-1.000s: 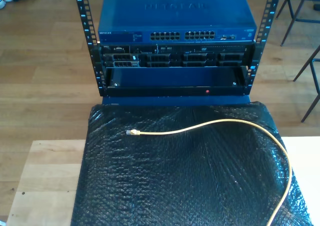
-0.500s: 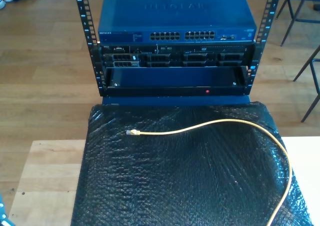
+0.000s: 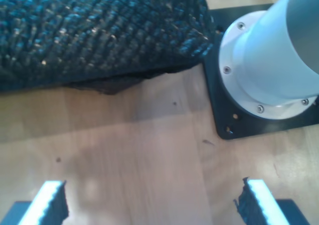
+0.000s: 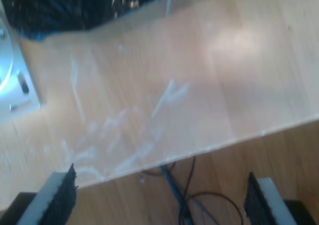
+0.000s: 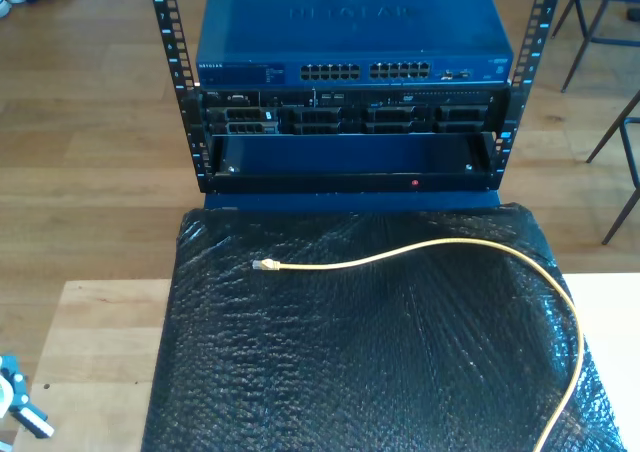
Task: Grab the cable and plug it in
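Item: long thin yellow network cable (image 5: 470,248); lies loose on the black crinkled plastic sheet (image 5: 350,372) covering the table, arcing from the exterior view's lower right up and across to its small clear-and-gold plug (image 5: 264,265), which rests near the sheet's middle-left in that view; nothing touches it.

Handling, judged: light, limp along its length, likely to trail and drag; plug rigid but small, its latch tab probably fragile; sheath may slip on a hard pinch; best hold is just behind the plug, so the tip stays steerable toward the blue network switch (image 5: 350,37) with its row of ports (image 5: 365,71) in the black rack beyond.

My first gripper (image 3: 149,205): fingers spread wide, empty, above bare pale wooden tabletop (image 3: 124,145) beside a white arm base (image 3: 269,60).

My second gripper (image 4: 159,197): fingers spread wide, empty, over the table edge.
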`<action>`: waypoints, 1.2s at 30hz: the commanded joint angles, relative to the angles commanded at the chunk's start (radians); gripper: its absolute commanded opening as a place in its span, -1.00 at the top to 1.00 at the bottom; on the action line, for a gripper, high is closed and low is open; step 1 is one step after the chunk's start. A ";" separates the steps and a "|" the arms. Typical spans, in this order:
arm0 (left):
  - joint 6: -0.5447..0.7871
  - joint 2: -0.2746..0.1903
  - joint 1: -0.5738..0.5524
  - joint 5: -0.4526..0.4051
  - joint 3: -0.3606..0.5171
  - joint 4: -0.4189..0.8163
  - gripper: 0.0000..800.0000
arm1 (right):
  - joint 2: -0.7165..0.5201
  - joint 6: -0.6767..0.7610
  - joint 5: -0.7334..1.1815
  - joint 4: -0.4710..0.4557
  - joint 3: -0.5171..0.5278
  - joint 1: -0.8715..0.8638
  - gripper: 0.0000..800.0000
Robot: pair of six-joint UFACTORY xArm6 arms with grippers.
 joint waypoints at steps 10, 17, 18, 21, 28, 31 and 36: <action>-0.109 0.000 -0.114 0.000 -0.015 -0.003 -1.00 | 0.000 0.068 0.000 0.175 -0.026 0.144 -0.99; -0.164 0.002 -0.186 -0.002 -0.017 -0.086 -1.00 | 0.021 0.118 -0.005 0.233 -0.057 0.232 -0.99; -0.170 0.000 -0.196 -0.003 -0.017 -0.095 -1.00 | 0.040 0.126 -0.006 0.233 -0.069 0.247 -0.99; -0.199 0.000 -0.229 -0.006 -0.026 -0.112 -1.00 | 0.072 0.143 -0.006 0.235 -0.100 0.293 -0.99; -0.282 0.012 -0.307 -0.011 -0.048 -0.117 -1.00 | 0.126 0.160 -0.014 0.244 -0.146 0.379 -0.99; -0.304 0.032 -0.318 -0.011 -0.063 -0.117 -1.00 | 0.137 0.161 -0.054 0.256 -0.155 0.416 -1.00; -0.321 0.061 -0.321 -0.012 -0.084 -0.123 -1.00 | 0.170 0.221 -0.157 0.276 -0.160 0.503 -1.00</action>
